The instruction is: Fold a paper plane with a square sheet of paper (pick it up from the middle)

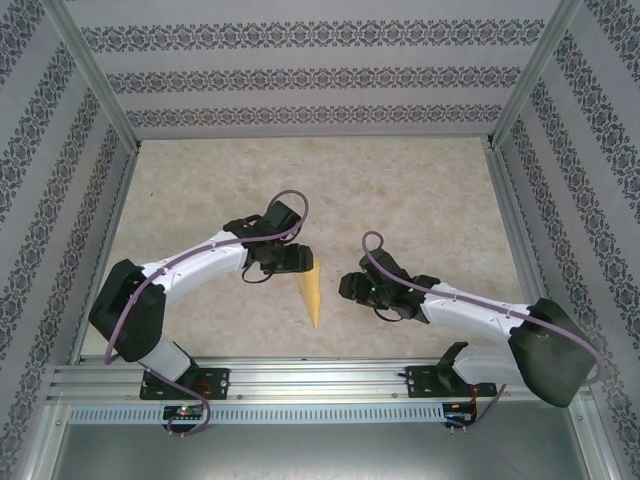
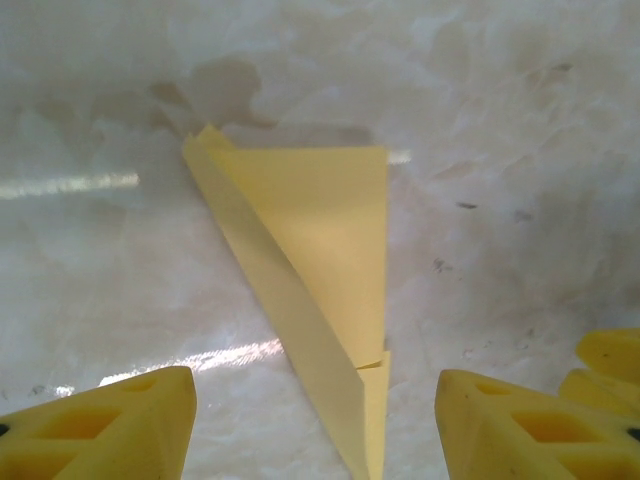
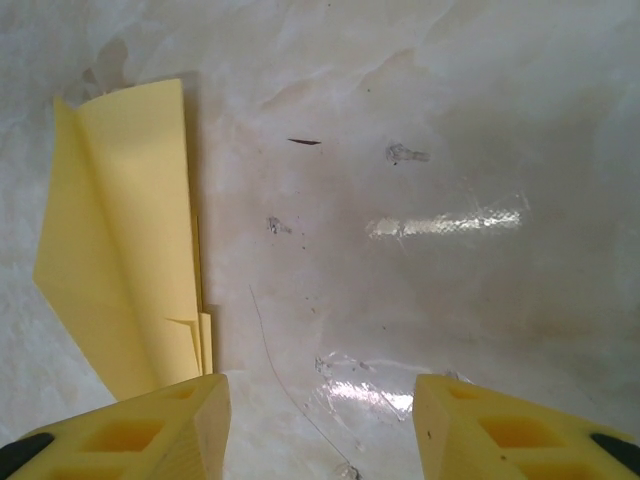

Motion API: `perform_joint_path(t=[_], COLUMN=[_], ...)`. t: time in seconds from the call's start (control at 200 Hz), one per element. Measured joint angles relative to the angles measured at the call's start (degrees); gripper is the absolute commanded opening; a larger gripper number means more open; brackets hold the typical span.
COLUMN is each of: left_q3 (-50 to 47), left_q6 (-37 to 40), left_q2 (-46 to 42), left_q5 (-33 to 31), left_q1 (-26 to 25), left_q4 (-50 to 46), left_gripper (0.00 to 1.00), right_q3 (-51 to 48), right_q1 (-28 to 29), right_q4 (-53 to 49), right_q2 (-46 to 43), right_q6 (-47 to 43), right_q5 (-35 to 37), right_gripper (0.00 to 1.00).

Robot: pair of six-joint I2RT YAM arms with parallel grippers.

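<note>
Apparently not done yet: paper plane [image 1: 313,293] lies free, left gripper [image 2: 315,405] and right gripper [image 3: 320,405] gape empty; I'd move in to grasp it

Each arm is built of glossy white link shells set between bulky black joint housings. The left arm [image 1: 190,268] stands on a black base bracket [image 1: 185,382] at seven o'clock of the overhead view, the right arm [image 1: 470,308] on a matching one at five o'clock. A mauve cable [image 1: 291,200] loops along each arm. Small boards [image 1: 183,411] with red and green lights hang below the bases. The left end effector [image 2: 315,410] and right end effector [image 3: 320,410] carry yellow fingers [image 3: 500,435] with rectangular hollows and black patches at the outer edges.
</note>
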Motion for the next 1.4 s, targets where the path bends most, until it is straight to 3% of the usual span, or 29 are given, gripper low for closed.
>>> perform_joint_path(t=[0.145, 0.385, 0.679, 0.929, 1.089, 1.154, 1.229, 1.294, 1.399], left_q3=[0.2, 1.0, -2.1, -3.7, -3.7, -3.7, -3.7, -3.8, -3.8], left_q6=[-1.2, -1.6, -1.9, -1.9, -1.7, -1.7, -1.9, -2.1, -2.6], left_q2=[4.3, 6.5, 2.6, 1.3, 1.1, 0.7, -0.2, -0.8, -0.9], left_q5=[-0.6, -2.6, -5.4, -6.1, -6.2, -6.2, -6.4, -6.3, -5.6], left_q1=[-0.7, -1.2, -1.2, -1.2, -1.2, -1.2, -1.2, -1.1, -1.1], left_q4=[-1.1, -2.5, -2.5, -2.5, -2.3, -2.2, -1.9, -1.3, -0.2], left_gripper=[0.63, 0.34, 0.13, 0.13, 0.29, 0.44, 0.46, 0.54, 0.55], right_q3=[1.8, 3.1, 6.3, 9.7, 10.1, 10.0, 9.6, 8.7, 6.2], right_q1=[0.0, 1.3, 3.9, 5.1, 5.4, 5.4, 5.4, 5.0, 4.1], right_q4=[1.9, 6.4, 10.9, 12.5, 12.1, 11.0, 10.3, 10.3, 10.4], right_q2=[3.3, 7.0, 14.2, 19.5, 19.7, 18.7, 16.4, 14.0, 10.9], right_q6=[0.0, 0.3, 0.2, -0.8, -1.0, -1.1, -1.1, -1.1, -0.8], right_q5=[-0.4, -2.8, -7.6, -10.7, -10.0, -8.7, -7.1, -5.8, -4.4], right_gripper=[0.52, 0.51, 0.52, 0.49, 0.52, 0.53, 0.53, 0.54, 0.55])
